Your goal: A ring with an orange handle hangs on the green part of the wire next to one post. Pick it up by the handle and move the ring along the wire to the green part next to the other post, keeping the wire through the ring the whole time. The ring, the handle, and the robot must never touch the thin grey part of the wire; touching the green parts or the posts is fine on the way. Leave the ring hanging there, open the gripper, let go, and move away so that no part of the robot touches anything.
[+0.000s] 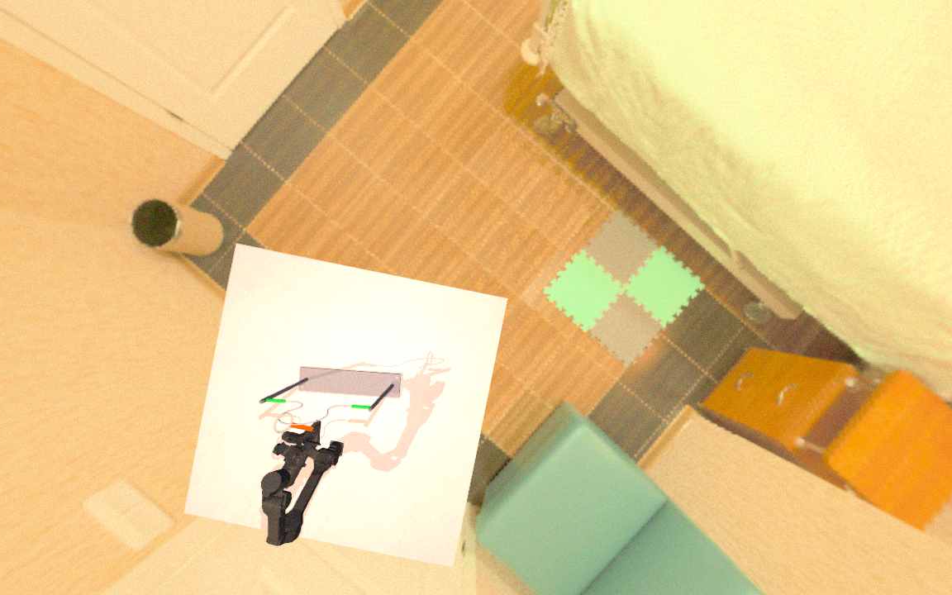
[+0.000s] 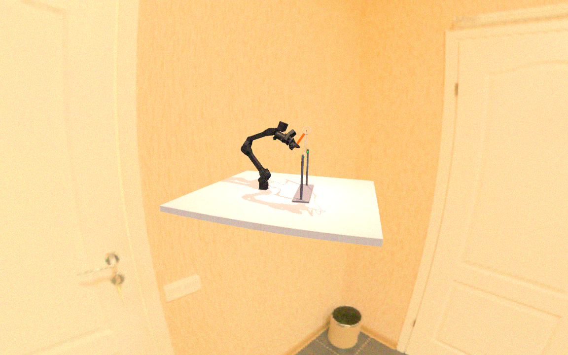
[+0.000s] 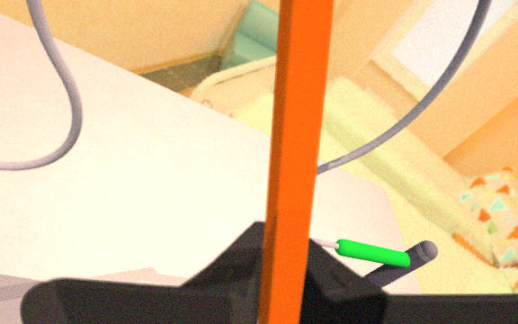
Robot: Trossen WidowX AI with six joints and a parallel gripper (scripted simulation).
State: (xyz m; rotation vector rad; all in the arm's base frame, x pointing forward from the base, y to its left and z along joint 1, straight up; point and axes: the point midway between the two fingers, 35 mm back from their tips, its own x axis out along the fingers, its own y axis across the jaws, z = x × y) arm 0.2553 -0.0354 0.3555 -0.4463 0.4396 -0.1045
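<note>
My gripper (image 1: 315,426) (image 2: 297,146) (image 3: 271,232) is shut on the orange handle (image 1: 302,426) (image 2: 301,139) (image 3: 299,112), which slants up from the fingertips to the ring (image 2: 310,130). The ring is around the high middle stretch of the thin grey wire (image 2: 305,143) (image 3: 77,108); it is out of the wrist view, and whether they touch is too small to tell. The left green part (image 1: 274,400) and the right green part (image 1: 361,406) (image 3: 372,253) sit lower, beside the left post (image 1: 284,389) and right post (image 1: 382,397) (image 3: 427,250).
A flat base plate (image 1: 349,381) (image 2: 306,193) bears both posts on the white table (image 1: 391,318) (image 2: 347,211). In the wrist view, grey wire curves on both sides of the handle, the right stretch passing behind it. A waste bin (image 1: 198,231) (image 2: 343,333) stands on the floor.
</note>
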